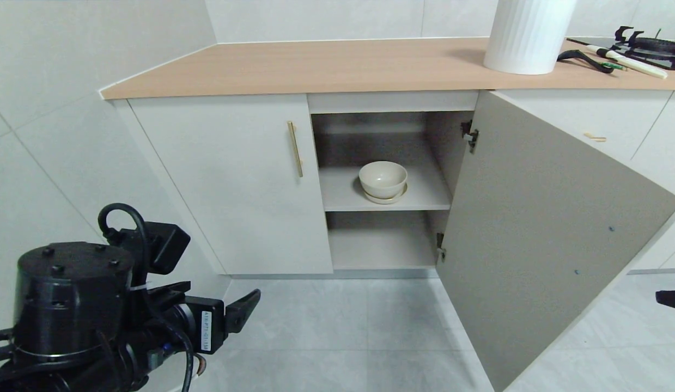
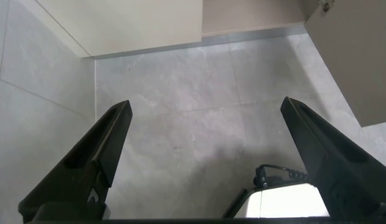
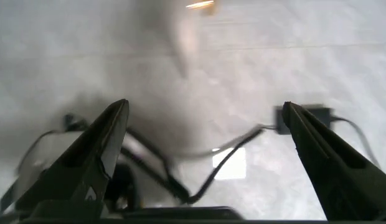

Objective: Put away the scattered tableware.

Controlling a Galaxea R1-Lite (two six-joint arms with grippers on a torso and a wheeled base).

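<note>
Beside the shelved bowl, the cabinet door stands open; left claw, right claw spread.

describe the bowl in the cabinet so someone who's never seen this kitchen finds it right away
Under the long wooden countertop, find the cabinet compartment whose door stands swung open. On its upper shelf sits a cream bowl, upright on a small matching plate. The bowl is the deep, round-sided piece on top; the plate is flat beneath.
</note>
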